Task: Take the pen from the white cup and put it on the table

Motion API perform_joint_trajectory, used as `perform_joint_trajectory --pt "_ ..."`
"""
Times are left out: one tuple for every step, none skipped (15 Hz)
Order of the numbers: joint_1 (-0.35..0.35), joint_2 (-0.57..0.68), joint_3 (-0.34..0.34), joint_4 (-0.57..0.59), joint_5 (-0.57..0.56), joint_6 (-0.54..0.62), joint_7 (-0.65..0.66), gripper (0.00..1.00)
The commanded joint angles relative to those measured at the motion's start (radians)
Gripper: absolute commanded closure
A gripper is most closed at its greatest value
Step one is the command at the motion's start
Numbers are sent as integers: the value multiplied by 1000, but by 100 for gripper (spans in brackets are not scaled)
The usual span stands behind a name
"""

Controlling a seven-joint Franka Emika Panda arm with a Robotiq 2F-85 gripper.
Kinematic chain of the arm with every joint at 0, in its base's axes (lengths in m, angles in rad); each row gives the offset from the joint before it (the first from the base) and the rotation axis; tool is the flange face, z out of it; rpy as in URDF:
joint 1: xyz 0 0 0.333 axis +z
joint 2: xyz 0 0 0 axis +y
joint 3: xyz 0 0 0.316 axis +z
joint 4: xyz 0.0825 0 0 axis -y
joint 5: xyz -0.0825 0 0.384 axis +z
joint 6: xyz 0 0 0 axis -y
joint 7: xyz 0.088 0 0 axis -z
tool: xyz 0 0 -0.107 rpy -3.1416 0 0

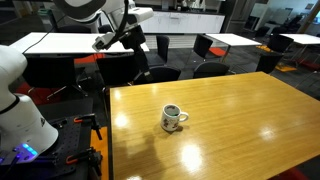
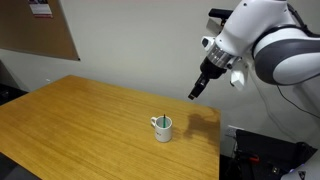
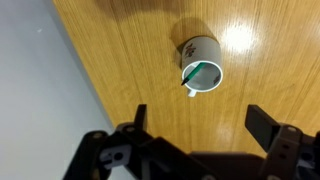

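Spread wide at the bottom edge of the wrist view, the black end effector [image 3: 200, 118] of a Franka arm hangs empty above a honey-brown counter [image 3: 130, 50], its two fingers well apart and touching nothing. Below and ahead of them stands the white cup [image 3: 200, 62], upright on the glossy wood, away from the counter's edges.

Ceiling light glares off the wood grain in patches. Beyond the counter's edge the wrist view shows only pale grey wall [image 3: 40, 90].

In an exterior view the end effector [image 2: 198, 88] points down at a slant from a bulky white arm, high above the cup [image 2: 162, 127] and off to one side. Here the pen [image 2: 155, 121] shows plainly: a thin dark stick poking up nearly straight above the cup's rim. A cork board [image 2: 35, 25] hangs on the pale wall behind.

In an exterior view from the opposite side, the end effector [image 1: 101, 43] hovers past the counter's [image 1: 230, 120] far edge, in front of white-topped tables [image 1: 60, 42] and black chairs [image 1: 205, 48]. The robot's white base [image 1: 20, 110] stands beside the counter's near corner.

Seen from there, the cup [image 1: 173, 118] shows a side handle and a dark inside; the pen cannot be made out. From the wrist the cup's interior looks pale grey, with faint dark markings on its outer wall.
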Motion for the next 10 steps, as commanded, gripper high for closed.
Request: perform_joint_trajectory --pt "-115 27 95 -29 -117 120 182 0" --pt "-141 34 114 -28 -145 132 224 0" --pt "-168 43 138 -33 -176 150 273 0" --pt "-190 51 155 -33 -201 159 314 0" --pt "-212 58 176 -32 -230 166 358 0" --pt "-233 65 193 -30 -259 172 398 0" --pt "-245 74 206 -26 -278 173 433 0" --pt "-256 83 218 -24 -300 181 471 0" --pt "-261 92 222 -23 -316 190 503 0" --pt "-262 100 225 -20 -329 196 536 0"
